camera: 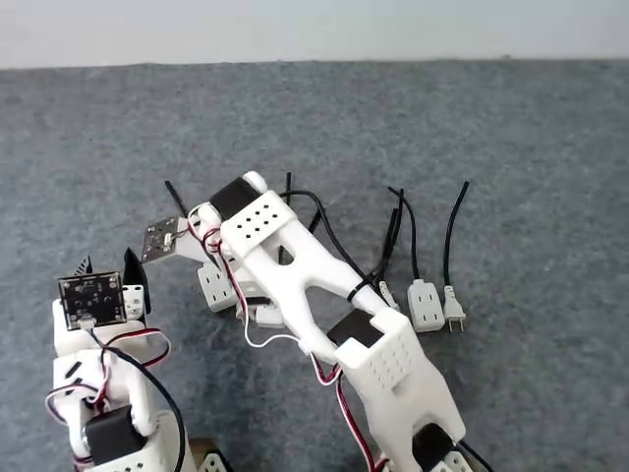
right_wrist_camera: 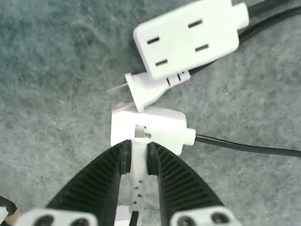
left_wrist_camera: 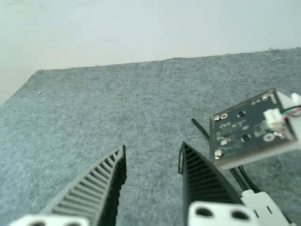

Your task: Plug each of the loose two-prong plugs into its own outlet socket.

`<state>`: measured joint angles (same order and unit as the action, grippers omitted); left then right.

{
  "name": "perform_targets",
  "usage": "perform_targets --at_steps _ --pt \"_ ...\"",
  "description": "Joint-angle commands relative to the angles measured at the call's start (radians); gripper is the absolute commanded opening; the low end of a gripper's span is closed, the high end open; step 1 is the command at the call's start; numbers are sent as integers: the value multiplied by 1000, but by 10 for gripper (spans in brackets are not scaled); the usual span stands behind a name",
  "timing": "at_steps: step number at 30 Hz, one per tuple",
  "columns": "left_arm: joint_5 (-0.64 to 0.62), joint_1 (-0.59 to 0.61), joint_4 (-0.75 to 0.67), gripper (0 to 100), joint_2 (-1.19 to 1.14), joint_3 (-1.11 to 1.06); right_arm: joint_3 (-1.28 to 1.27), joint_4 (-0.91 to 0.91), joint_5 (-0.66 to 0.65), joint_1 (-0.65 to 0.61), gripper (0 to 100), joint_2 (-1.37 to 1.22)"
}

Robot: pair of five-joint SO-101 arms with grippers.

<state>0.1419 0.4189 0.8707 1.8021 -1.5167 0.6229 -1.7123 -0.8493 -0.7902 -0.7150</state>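
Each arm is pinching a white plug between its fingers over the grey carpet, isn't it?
Not both. The right gripper does pinch a white plug, but the left gripper is open and holds nothing, with bare grey carpet between its fingers, as the left wrist view shows.

We note smooth white plastic on the plug [right_wrist_camera: 137, 188] pinched in the right gripper [right_wrist_camera: 138, 146], ribbed matt black fingers [right_wrist_camera: 94, 188], rough grey cloth table [right_wrist_camera: 47, 70] beneath.
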Motion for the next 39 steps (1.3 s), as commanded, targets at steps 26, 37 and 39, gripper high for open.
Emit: perform_targets --at_steps 26,37,39 --pt "-17 6 -32 181 20 31 -2 30 63 -8 9 -114" --pt "-18 2 -86 181 20 -12 132 -85 117 7 13 -93" --pt "-18 2 -84 181 20 -12 166 -88 118 22 13 -91"
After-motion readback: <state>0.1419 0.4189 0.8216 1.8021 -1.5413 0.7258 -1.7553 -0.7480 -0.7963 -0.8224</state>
